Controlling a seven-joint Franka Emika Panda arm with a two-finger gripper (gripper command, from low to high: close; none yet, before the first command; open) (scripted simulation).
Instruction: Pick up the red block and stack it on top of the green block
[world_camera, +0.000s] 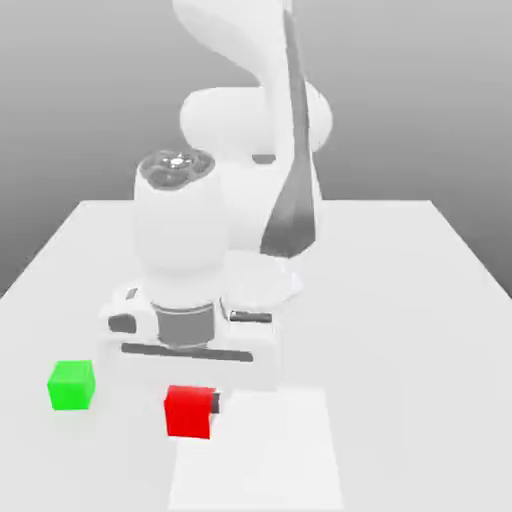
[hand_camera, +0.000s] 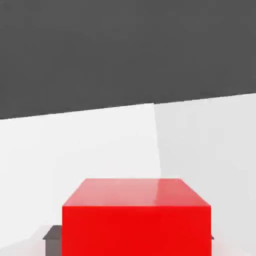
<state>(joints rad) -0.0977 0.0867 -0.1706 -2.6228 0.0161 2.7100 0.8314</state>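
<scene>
The red block (world_camera: 188, 411) is held up off the white table near its front edge, directly under the hand. My gripper (world_camera: 192, 404) is shut on the red block; a dark fingertip (world_camera: 215, 401) presses against the side of the block that faces the exterior view's right. In the hand view the red block (hand_camera: 136, 220) looms close, with a dark finger (hand_camera: 51, 233) showing at its lower edge. The green block (world_camera: 71, 385) sits on the table apart from the red one, toward the exterior view's left, with nothing on it.
The white table (world_camera: 400, 300) stretches wide toward the exterior view's right. A slightly brighter square patch (world_camera: 270, 460) marks its surface beside the red block. The arm's white links and base (world_camera: 250, 130) rise behind the hand.
</scene>
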